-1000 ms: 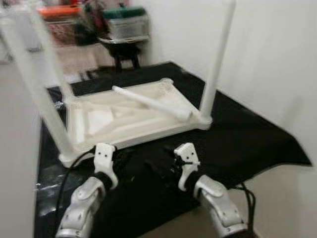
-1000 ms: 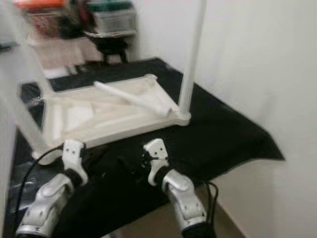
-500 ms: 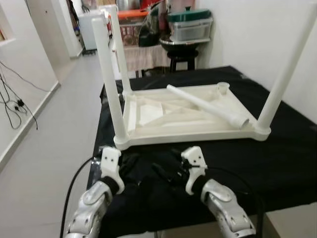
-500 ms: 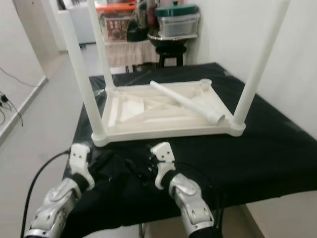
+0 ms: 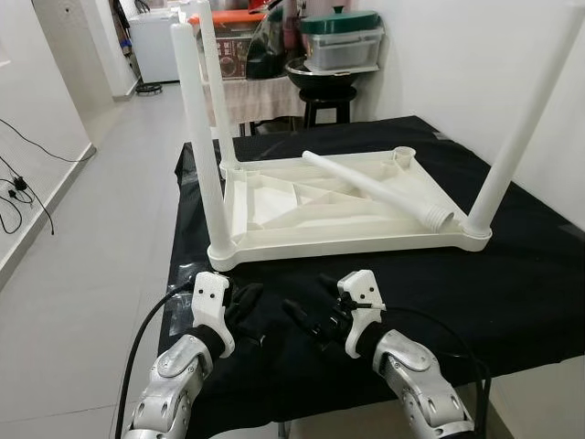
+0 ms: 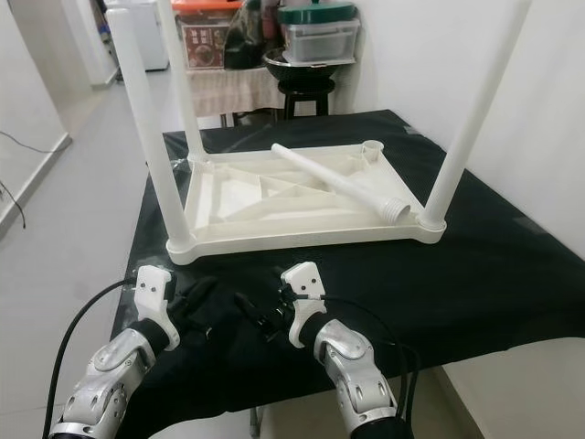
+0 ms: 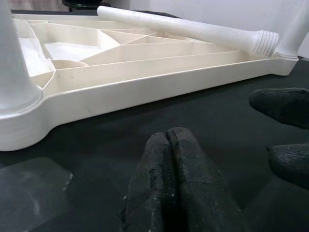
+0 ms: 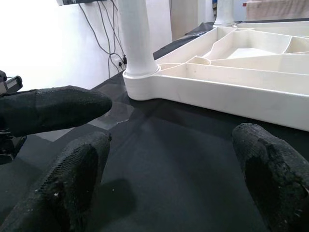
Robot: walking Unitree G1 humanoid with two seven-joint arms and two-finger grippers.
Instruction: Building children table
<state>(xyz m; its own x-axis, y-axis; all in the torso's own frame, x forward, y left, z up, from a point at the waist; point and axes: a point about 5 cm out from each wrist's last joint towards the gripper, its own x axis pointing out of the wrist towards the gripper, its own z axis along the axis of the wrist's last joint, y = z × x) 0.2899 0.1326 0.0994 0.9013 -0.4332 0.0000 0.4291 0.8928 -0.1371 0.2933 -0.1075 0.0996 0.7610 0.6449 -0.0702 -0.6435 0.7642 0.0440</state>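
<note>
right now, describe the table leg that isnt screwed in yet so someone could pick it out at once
On the black cloth lies an upturned white table top with three legs standing up from its corners. The loose leg lies flat, slanting across the ribbed underside, with its threaded end near the right front corner. It is the one leg lying down, not upright.

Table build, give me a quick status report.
Left gripper shut, right gripper open, both low over the black cloth. Table upside down, three legs fitted, loose leg lying on it. Nothing in the way.
</note>
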